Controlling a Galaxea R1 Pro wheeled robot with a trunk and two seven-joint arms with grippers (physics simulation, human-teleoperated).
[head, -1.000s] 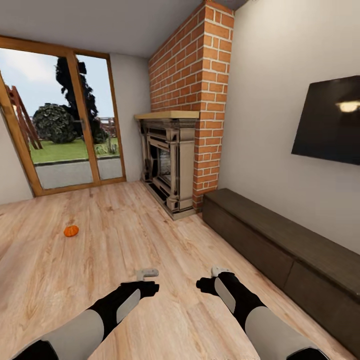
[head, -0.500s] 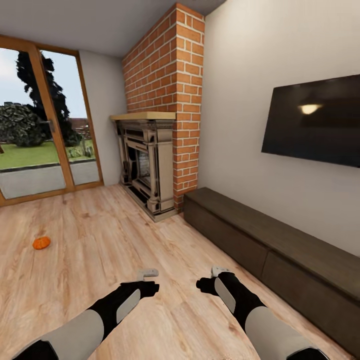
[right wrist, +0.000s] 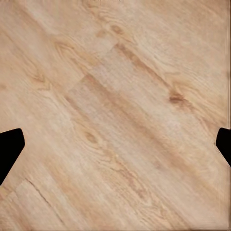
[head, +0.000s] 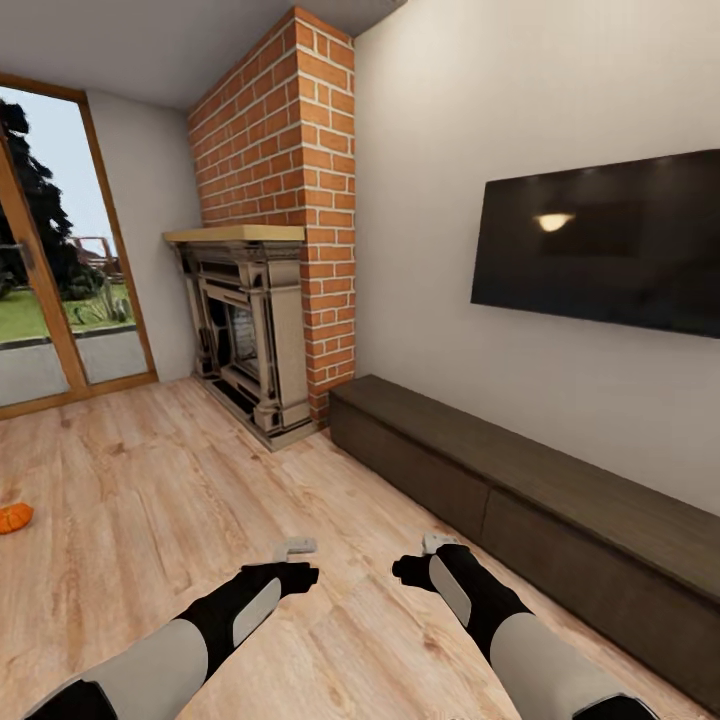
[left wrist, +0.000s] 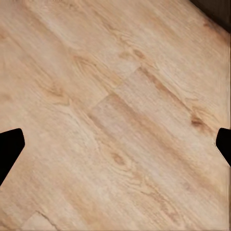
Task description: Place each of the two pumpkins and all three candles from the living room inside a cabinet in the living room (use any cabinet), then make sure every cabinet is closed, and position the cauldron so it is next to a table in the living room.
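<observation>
One small orange pumpkin (head: 12, 518) lies on the wood floor at the far left edge of the head view, well away from both arms. The long, low dark brown cabinet (head: 520, 490) runs along the right wall with its fronts shut. My left gripper (head: 296, 547) and right gripper (head: 432, 543) hang low over bare floor in front of me. In the left wrist view (left wrist: 118, 147) and the right wrist view (right wrist: 118, 147) the black fingertips stand wide apart with nothing between them. The candles, cauldron and table are out of view.
A brick chimney with a stone fireplace (head: 245, 330) stands in the corner left of the cabinet. A dark TV (head: 600, 245) hangs on the wall above the cabinet. Glass doors (head: 50, 300) are at the far left. Wood floor (head: 200, 480) spreads ahead.
The camera has turned right, so the whole picture has slid left and the pumpkin now sits at the left edge. Both arms keep the same pose.
</observation>
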